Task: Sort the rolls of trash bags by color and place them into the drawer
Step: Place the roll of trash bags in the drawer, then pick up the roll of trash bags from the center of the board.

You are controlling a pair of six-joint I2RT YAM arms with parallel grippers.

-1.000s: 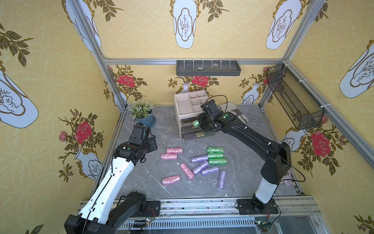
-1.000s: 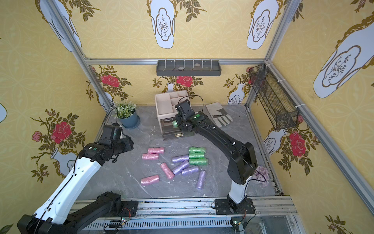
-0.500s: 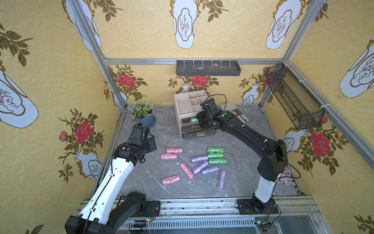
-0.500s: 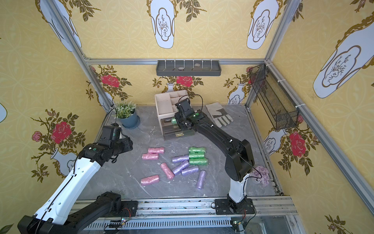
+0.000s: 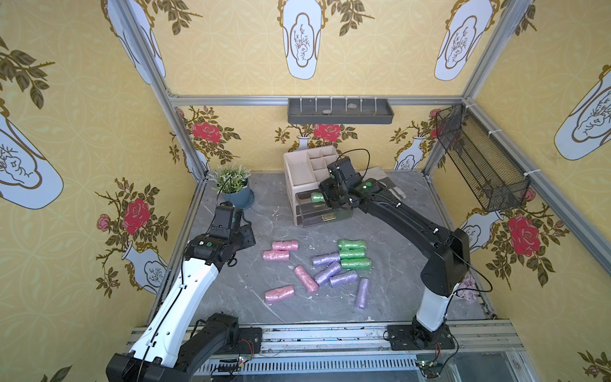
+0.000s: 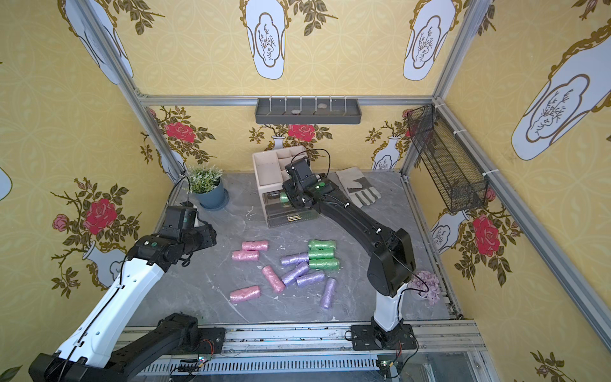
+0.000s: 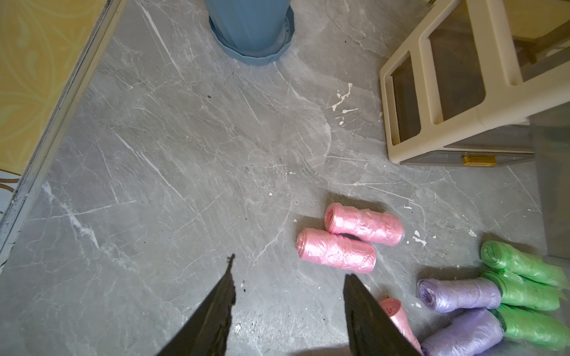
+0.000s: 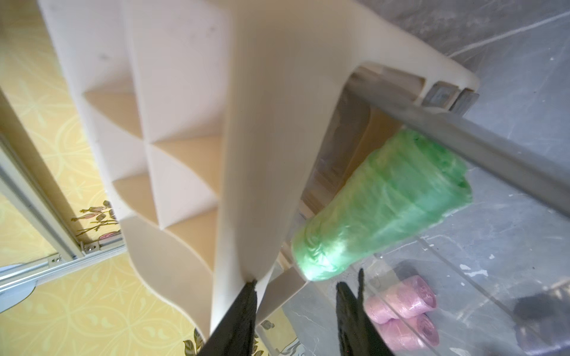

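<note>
While the right gripper (image 8: 300, 283) hung partly open and empty beside it, we saw one green roll (image 5: 316, 197) lying left-to-right in the open drawer (image 5: 301, 200) at upper centre, with three green rolls (image 5: 351, 254), four pink rolls (image 5: 285, 245) and four purple rolls (image 5: 343, 278) mid-frame, and the left gripper (image 7: 290, 266) parted, empty.

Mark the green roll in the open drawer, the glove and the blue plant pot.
green roll (image 8: 382, 206): right wrist view, middle of its side.
glove (image 6: 358, 187): a top view, its middle.
blue plant pot (image 6: 211, 197): a top view, outer wall.
</note>
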